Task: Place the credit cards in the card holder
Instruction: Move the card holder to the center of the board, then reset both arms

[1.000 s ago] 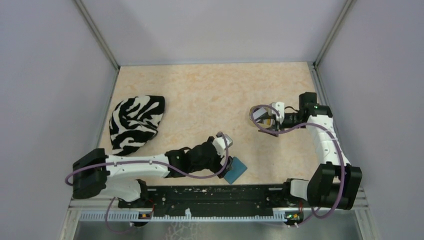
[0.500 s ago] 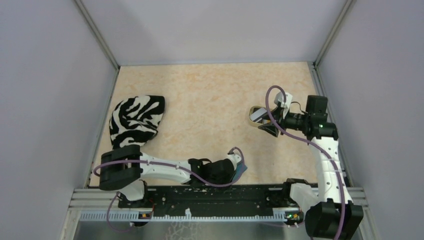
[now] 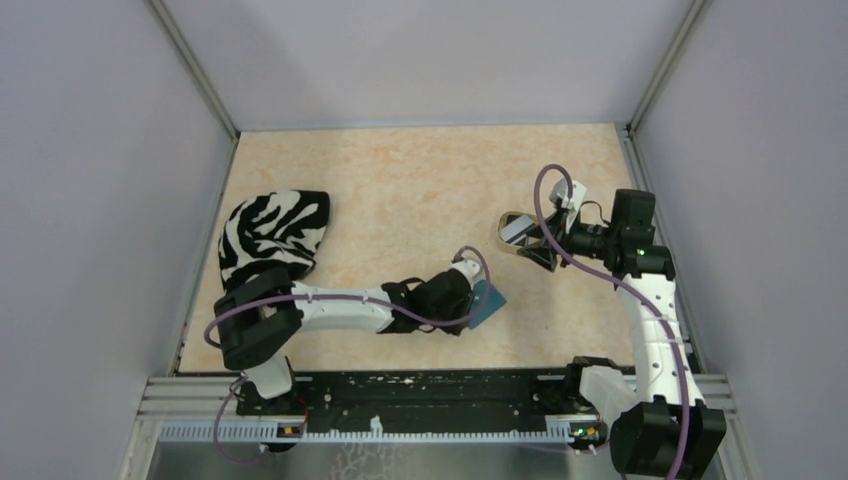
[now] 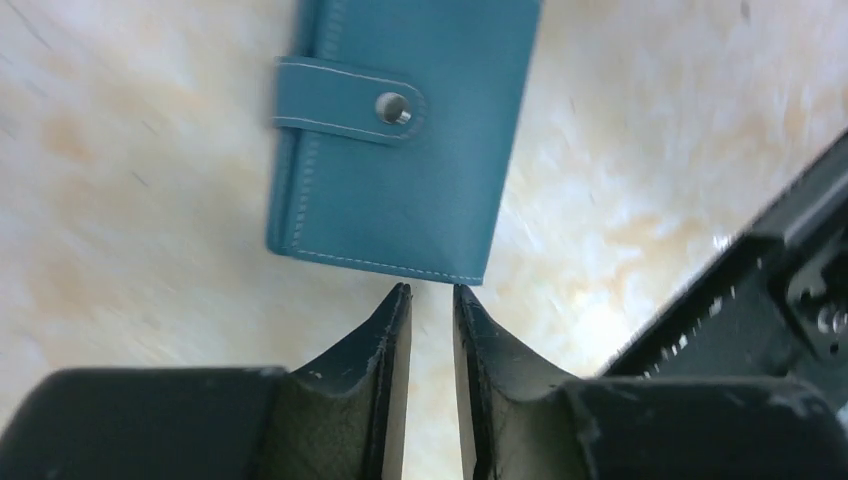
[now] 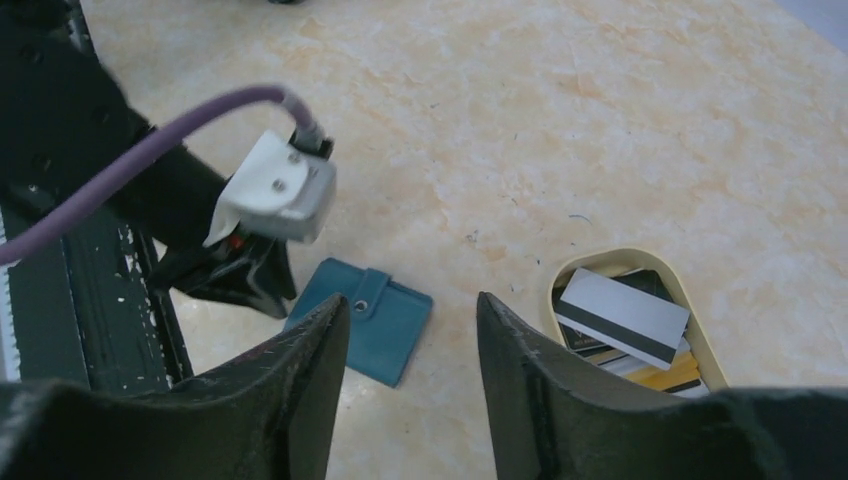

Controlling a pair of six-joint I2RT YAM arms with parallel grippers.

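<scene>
Positioning the card holder [image 4: 400, 180] looks like the step in hand: it lies flat and closed on the worktop [image 3: 420, 190], near the front edge and a little right of centre, with its snap tab [image 4: 350, 100] fastened. The left gripper [image 4: 430, 290] sits low at the holder's near short edge. Its jaws are drawn almost together, with only a thin slit of bare worktop between them and nothing clamped. Whether the tips actually touch the edge I cannot tell. The credit cards [image 5: 622, 318] are stacked in a beige oval tray [image 5: 612, 256] towards the right edge, well apart from the holder, so none is loaded yet. The right gripper [image 5: 412, 300] hangs above the worktop beside the tray, its jaws roughly half apart and empty. A zebra-striped cloth [image 3: 270, 245] lies by the left edge, clear of the work. The next move probably calls for unsnapping the tab and folding the holder open, with one arm pinning it down. The thin, flat cards will likely need tipping against the tray wall before the jaws can pinch one.
</scene>
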